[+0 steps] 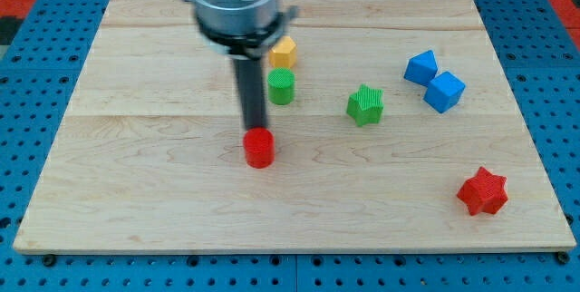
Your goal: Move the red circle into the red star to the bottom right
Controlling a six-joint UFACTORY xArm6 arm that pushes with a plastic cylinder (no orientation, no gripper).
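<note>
The red circle (pixel 259 148) is being seen left of the tabletop's (pixel 136 192) middle, somewhat toward the bottom edge, well apart from the red star (pixel 482 191) lying near the bottom right corner. My tip (pixel 253 131) is being held at the circle's upper left rim, touching it or just beside it; which of the two cannot be told. No jaws are being carried by the end effector: it is a plain rod, so nothing is being clenched or grasped, only pressed from the side. The circle is being judged a small, light, stiff piece with ridged sides, likely to slide readily on the smooth wood and to roll off the rod if pushed off-centre; contact is best being taken on the side facing the top left corner, in line with the star. A green circle (pixel 281 86) and a yellow block (pixel 283 53) are lying nearer the top edge, a green star (pixel 365 104) near the middle, and a blue triangle and a blue cube toward the right edge, touching each other. No brand, label or writing is being found anywhere.
</note>
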